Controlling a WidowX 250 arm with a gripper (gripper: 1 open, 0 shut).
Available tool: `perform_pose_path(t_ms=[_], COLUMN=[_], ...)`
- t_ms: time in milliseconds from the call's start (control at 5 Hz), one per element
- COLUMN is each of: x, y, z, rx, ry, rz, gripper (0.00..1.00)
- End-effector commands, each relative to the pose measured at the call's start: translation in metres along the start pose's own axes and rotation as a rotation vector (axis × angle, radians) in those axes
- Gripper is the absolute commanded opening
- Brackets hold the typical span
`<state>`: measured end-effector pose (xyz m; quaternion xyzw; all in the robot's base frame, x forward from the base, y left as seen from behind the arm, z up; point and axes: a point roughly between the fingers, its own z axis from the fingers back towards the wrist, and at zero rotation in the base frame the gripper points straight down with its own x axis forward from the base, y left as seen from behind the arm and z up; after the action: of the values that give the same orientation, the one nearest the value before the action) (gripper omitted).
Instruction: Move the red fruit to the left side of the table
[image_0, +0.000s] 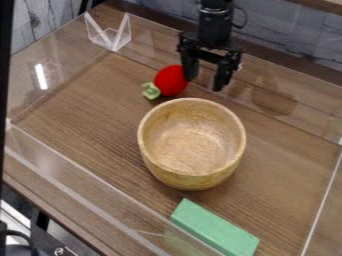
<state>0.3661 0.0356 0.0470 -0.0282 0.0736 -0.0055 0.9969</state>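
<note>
Unclenched, the gripper (210, 62) meets the red fruit (170, 81), likely light, soft, at eleven o'clock; its rounded middle suits gripping.

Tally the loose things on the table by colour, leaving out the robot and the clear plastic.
Red: 1, the strawberry toy with a green cap
Tan: 1, the wooden bowl
Green: 1, the rectangular block
Total: 3

Matte red fruit (171, 79) with pale green leaves; tan bowl (191, 143); plain green block (214, 230); brown wood-grained worktop (67, 115)
</note>
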Motion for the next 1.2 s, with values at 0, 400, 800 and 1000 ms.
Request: perform_pose_path(t_ms=[0,400,800,1000], x=[0.000,0.010,-0.002,0.003], y=[0.022,0.027,0.047,0.058], z=[0.014,0.003,0.011,0.009], rx=[0.013,0.021,0.022,0.024], ry=[-0.045,-0.044,-0.049,-0.049], rz=[0.079,0.169,0.264,0.321], gripper=[1.00,1.00,1.00,1.00])
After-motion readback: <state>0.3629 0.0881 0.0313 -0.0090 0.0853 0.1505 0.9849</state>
